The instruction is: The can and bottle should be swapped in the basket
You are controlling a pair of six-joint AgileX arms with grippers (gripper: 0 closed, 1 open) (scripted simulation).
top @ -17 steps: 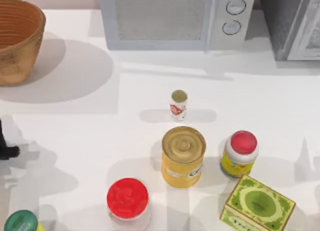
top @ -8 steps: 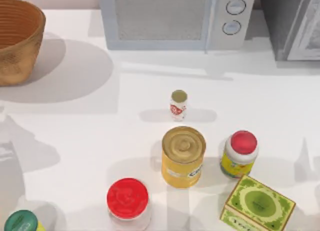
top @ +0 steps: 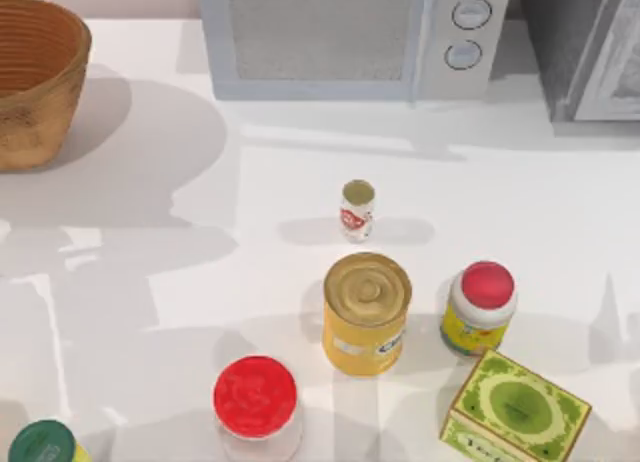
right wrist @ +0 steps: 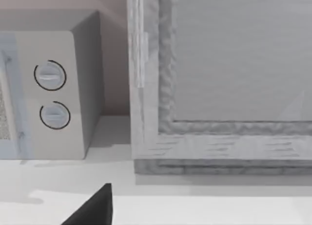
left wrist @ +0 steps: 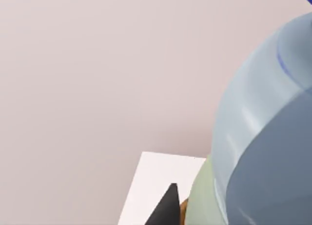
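Top view, white table (top: 140, 232): microwave (top: 350, 37) along the upper edge, with a grey cabinet (top: 585, 47) in the upper right corner. Wicker basket (top: 35, 77) sits at the upper left, cut by the frame edge; what shows of its inside holds nothing. Yellow can (top: 366, 313) stands upright just below centre. Green patterned box (top: 516, 410) at lower right. Red-lidded jar (top: 256, 405) at lower centre-left. Yellow-labelled bottle with red cap (top: 479, 307) just right of the can, apart from it. Green-lidded jar (top: 42, 444) cut by the lower left corner. Tiny white bottle (top: 357, 209) with red label and olive-gold cap stands upright at centre, just above the can, not touching. Both can and bottle are on the table, well apart from the basket.

Left wrist view: one dark fingertip (left wrist: 165, 208) of the left gripper beside a large bluish translucent object (left wrist: 265, 137), against a blank wall. Clenched or released: can't tell.

Right wrist view: one dark fingertip (right wrist: 95, 208) of the right gripper, facing the microwave dials and cabinet. Finger state: can't tell.
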